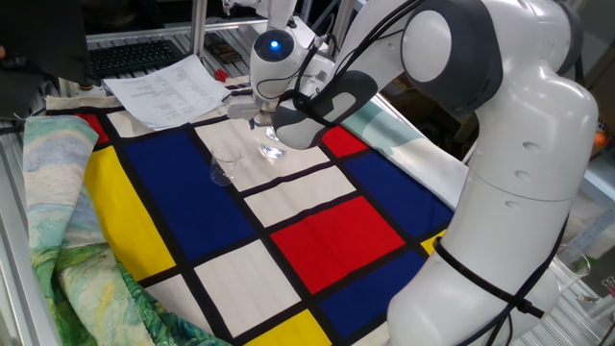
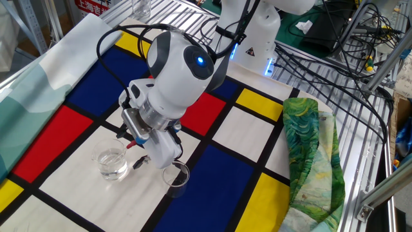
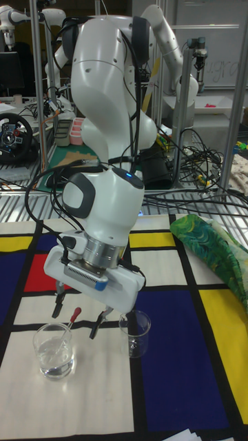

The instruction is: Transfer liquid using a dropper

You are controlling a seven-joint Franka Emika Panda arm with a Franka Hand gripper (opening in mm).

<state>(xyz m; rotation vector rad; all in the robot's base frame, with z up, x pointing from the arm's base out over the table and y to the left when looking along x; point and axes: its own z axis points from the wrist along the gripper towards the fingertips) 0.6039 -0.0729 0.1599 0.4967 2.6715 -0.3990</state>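
Clear glass, two small tumblers on the surface, both standing upright, one on a white panel and the other across the black line at the edge of a blue panel of the checked cloth (image 2: 225,138) (red, blue, yellow and white blocks, black lines). The left-hand glass (image 3: 54,351), as the tall view shows it, holds a good amount of the clear liquid (image 3: 52,360), plainly seen in the glass. The second glass (image 3: 135,333) stands near it, apart, and looks empty.

The dropper (image 3: 69,329) stands in the left-hand glass. It leans, lower end down in the liquid, tube resting on the rim, small reddish-dark bulb above the rim.

The end effector (image 3: 77,311) hangs low over the gap between the two glasses, tilted. Its fingers (image 3: 96,326) are spread wide, one black finger to each side of the dropper bulb. Neither finger presses the bulb in the tall view, so the dropper is not gripped. In the other fixed view the end effector (image 2: 135,154) sits just beside the filled glass (image 2: 112,163), with the empty glass (image 2: 175,175) on its far side. The dropper tube is too faint to trace there.

In one fixed view the wrist hides the fingers, and both glasses (image 1: 226,165) show only faintly.

Off the cloth: a green painted fabric (image 2: 309,154) bunched at the surface edge, and printed papers (image 1: 168,88) at the far corner.
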